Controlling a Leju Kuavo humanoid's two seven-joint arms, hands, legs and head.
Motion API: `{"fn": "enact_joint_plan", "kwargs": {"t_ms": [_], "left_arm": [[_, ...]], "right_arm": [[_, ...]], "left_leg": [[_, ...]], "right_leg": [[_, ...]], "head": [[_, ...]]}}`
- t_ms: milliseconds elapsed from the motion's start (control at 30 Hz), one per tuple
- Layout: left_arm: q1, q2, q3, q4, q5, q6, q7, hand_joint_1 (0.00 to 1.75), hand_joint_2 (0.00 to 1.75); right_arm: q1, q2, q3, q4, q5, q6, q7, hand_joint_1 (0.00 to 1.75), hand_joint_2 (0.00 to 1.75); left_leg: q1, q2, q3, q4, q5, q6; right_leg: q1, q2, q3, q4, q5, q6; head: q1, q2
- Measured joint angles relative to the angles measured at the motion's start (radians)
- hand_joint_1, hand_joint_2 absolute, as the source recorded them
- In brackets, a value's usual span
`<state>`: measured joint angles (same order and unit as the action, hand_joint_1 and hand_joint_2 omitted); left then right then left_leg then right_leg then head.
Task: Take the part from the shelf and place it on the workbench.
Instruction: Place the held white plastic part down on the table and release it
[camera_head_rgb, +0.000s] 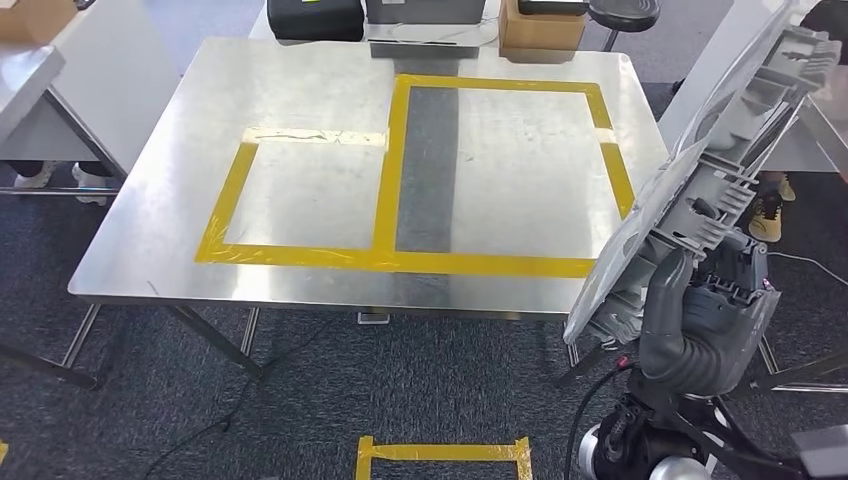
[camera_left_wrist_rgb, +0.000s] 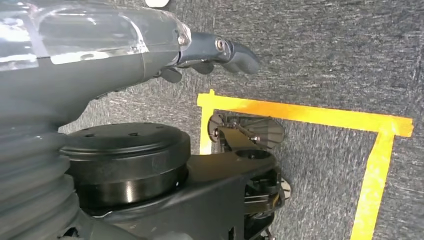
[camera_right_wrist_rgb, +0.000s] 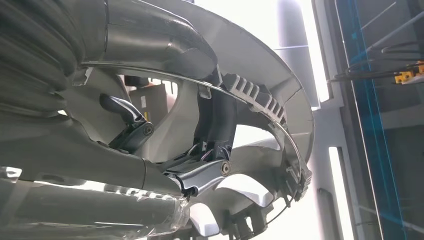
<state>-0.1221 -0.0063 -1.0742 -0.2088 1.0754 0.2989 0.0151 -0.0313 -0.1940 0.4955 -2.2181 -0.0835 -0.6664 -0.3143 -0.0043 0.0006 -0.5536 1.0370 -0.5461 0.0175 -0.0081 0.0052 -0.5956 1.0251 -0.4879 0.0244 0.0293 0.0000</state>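
The right hand (camera_head_rgb: 700, 310) grips the part (camera_head_rgb: 700, 170), a long grey plastic panel with ribs and clips on its back. The hand's fingers are clamped on the part's lower end, the thumb lying up along its ribbed face. The part stands tilted, its upper end leaning away to the right, and it hangs in the air just off the right edge of the surface (camera_head_rgb: 300, 90), not touching it. In the right wrist view the fingers (camera_right_wrist_rgb: 200, 175) wrap around a rib of the part (camera_right_wrist_rgb: 260, 65), whose curved pale shell arches over the hand.

The surface is a bare steel top marked with yellow tape (camera_head_rgb: 395, 170) that frames two boxes side by side, the right one taller. A cardboard box (camera_head_rgb: 540, 30) and a black device (camera_head_rgb: 315, 18) stand beyond its far edge. More tape (camera_head_rgb: 440, 452) marks a small square on the dark carpet in front of the surface.

The left hand (camera_left_wrist_rgb: 215, 52) hangs over the carpet beside a taped corner (camera_left_wrist_rgb: 310, 115), its fingers open and holding nothing.
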Motion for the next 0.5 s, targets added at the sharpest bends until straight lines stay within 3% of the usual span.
{"fn": "enact_joint_plan", "kwargs": {"t_ms": [500], "left_arm": [[0.0, 0.0, 0.0, 0.0, 0.0, 0.0, 0.0, 0.0, 1.75]], "right_arm": [[-0.009, -0.003, 0.0, 0.002, 0.003, 0.001, 0.011, 1.75, 1.75]], "left_leg": [[0.0, -0.001, 0.002, -0.004, 0.001, -0.007]], "right_leg": [[-0.001, 0.0, 0.003, -0.001, -0.002, -0.003]], "head": [[0.001, 0.0]]}}
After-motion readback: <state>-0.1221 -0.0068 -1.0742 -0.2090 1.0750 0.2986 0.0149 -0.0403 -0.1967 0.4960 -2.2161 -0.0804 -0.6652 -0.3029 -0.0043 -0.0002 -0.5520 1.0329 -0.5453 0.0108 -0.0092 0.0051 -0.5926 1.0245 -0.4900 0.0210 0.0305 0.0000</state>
